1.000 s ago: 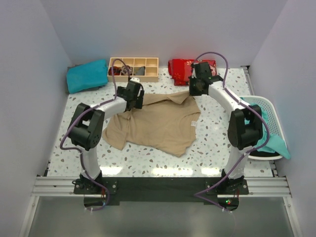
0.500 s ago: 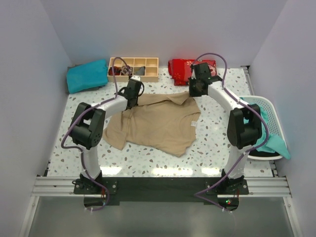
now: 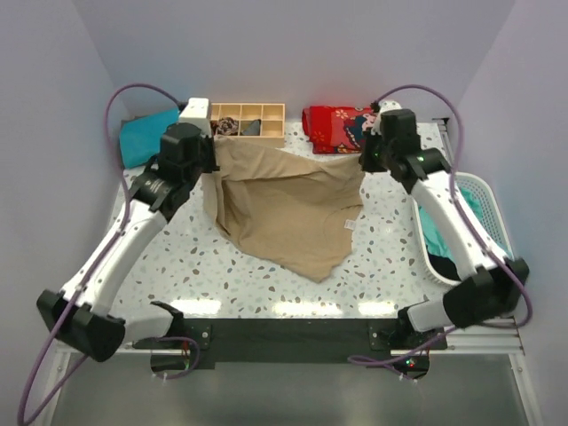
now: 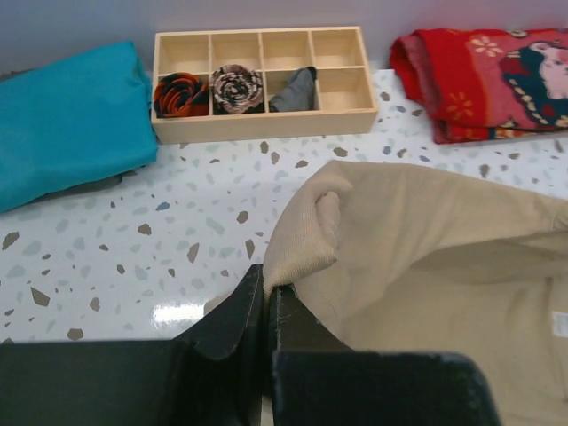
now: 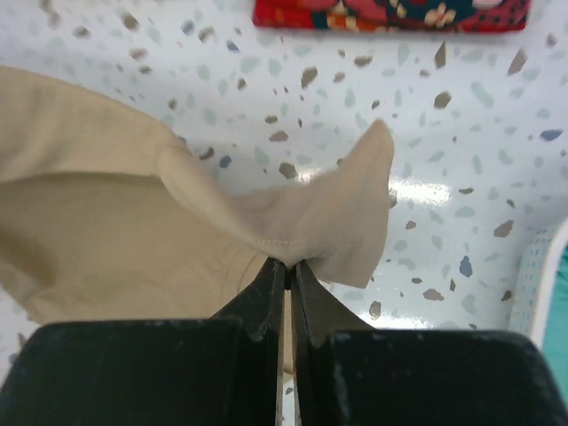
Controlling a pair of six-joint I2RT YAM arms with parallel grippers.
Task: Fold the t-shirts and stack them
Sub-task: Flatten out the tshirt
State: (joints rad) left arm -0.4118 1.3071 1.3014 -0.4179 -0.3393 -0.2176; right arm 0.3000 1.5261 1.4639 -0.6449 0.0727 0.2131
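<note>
The tan-beige t-shirt (image 3: 293,209) hangs stretched between my two grippers, its upper edge raised off the table and its lower end resting on the tabletop. My left gripper (image 3: 211,153) is shut on the shirt's left corner, and the left wrist view shows the fingertips pinching a fold of tan cloth (image 4: 306,235) at the left gripper (image 4: 266,282). My right gripper (image 3: 366,165) is shut on the right corner; in the right wrist view a stitched hem (image 5: 293,226) bunches at the right gripper (image 5: 288,263). A folded teal t-shirt (image 3: 146,138) lies at the back left, and another teal one (image 3: 437,238) sits in the basket.
A wooden divided tray (image 3: 253,120) with rolled items stands at the back centre. A folded red patterned cloth (image 3: 337,124) lies to its right. A white basket (image 3: 486,191) sits at the right table edge. Grey walls close in on three sides.
My left gripper has shut on the tan shirt's left corner. Both arms have risen and spread apart, lifting the shirt's upper edge off the table.
</note>
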